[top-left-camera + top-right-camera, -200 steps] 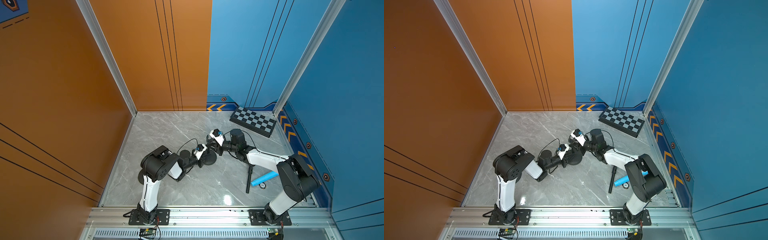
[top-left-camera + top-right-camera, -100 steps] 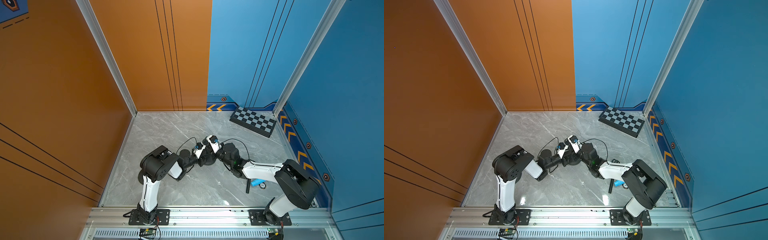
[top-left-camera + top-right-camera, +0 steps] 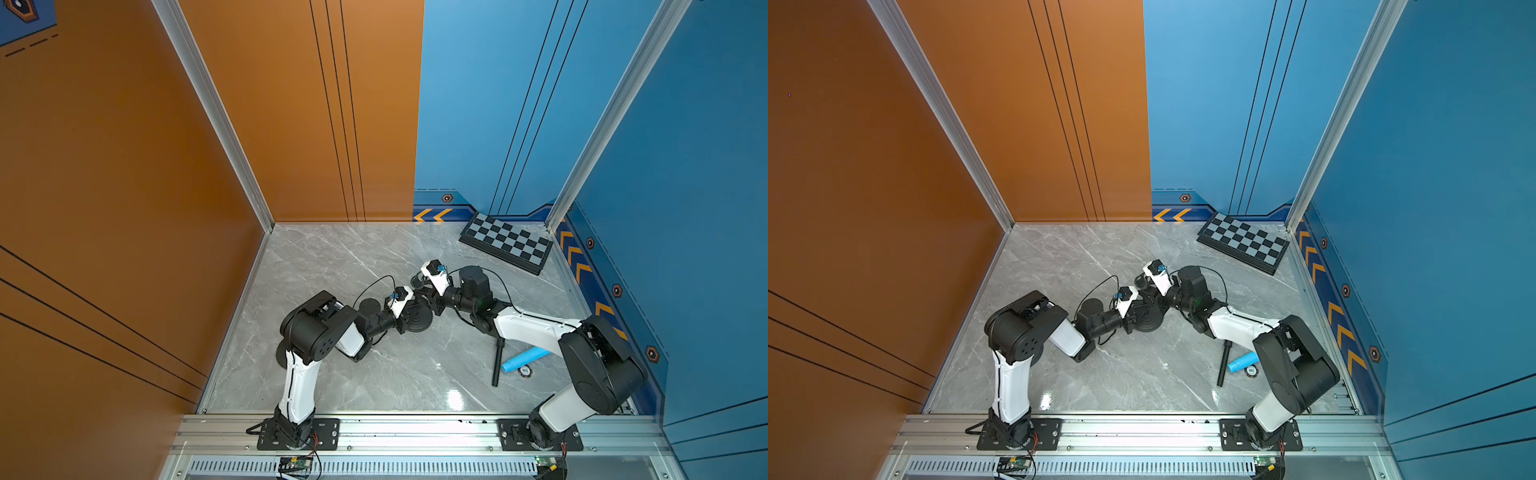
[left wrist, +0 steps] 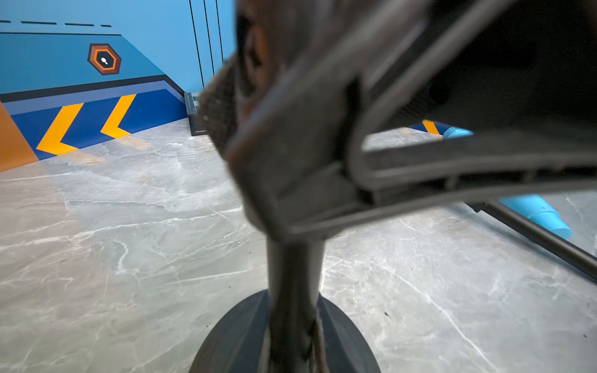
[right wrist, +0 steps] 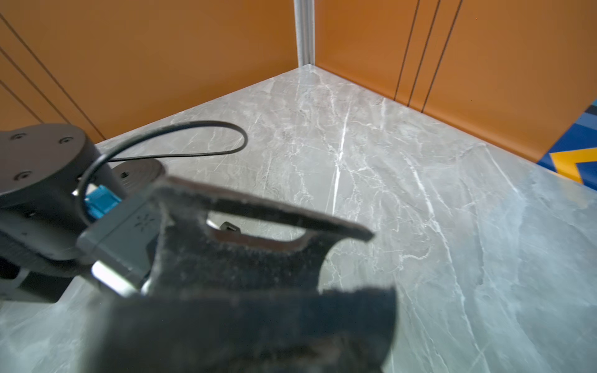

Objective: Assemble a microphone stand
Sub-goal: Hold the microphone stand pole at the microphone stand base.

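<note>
Holding round base (image 3: 417, 321) upright mid-counter (image 3: 353, 266): left pincer (image 3: 409, 311) closed tight on short stem (image 4: 295, 284) rising from base. Right pincer (image 3: 424, 294) just beside stem top; apart or together, cannot tell, fingers blurred. Judged early stage: base standing, steadied. Left to do: black rod (image 3: 497, 360) lying loose near right arm, blue microphone (image 3: 525, 358) just beside it, small round piece (image 3: 525, 371) next to that. Neither fitted yet.

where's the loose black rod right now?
In both top views the black rod lies flat on the marble tabletop, on the robot's right side, right beside the blue cylinder.
</note>
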Action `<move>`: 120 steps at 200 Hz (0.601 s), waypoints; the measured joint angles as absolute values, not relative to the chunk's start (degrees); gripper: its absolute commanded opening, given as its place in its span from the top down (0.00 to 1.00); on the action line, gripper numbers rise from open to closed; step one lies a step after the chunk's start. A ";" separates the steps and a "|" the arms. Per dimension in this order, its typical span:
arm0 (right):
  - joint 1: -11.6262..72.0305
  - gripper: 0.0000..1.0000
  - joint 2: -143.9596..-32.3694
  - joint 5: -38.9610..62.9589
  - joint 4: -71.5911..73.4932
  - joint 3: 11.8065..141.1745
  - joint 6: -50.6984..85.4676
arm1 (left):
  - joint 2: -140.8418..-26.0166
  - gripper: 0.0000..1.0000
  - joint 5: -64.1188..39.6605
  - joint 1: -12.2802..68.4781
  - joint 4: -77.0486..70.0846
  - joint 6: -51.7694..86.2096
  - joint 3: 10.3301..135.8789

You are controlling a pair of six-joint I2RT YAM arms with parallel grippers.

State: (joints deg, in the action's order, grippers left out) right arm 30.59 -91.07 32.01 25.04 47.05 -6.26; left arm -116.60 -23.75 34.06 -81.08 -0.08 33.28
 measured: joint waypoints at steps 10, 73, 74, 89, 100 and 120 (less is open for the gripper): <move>30.17 0.68 -91.20 33.93 23.05 48.12 -7.60 | -116.60 0.89 -23.92 34.06 -81.43 -0.32 33.06; 34.15 1.00 -90.41 22.72 26.98 46.04 -7.01 | -116.73 0.63 -23.33 33.78 -81.60 -0.27 32.67; 34.33 1.00 -90.35 22.31 27.16 45.93 -6.94 | -116.77 0.63 -23.27 33.80 -81.52 -0.25 32.64; 39.09 1.00 -88.84 10.61 29.39 43.66 -3.84 | -117.10 0.61 -22.48 33.82 -81.30 -0.47 32.38; 43.16 1.00 -88.25 1.19 30.28 42.70 -1.91 | -117.23 0.60 -22.22 33.82 -81.23 -0.60 32.12; 47.79 1.00 -88.29 -11.60 31.09 42.13 1.96 | -117.25 0.61 -21.47 33.87 -81.30 -0.62 31.83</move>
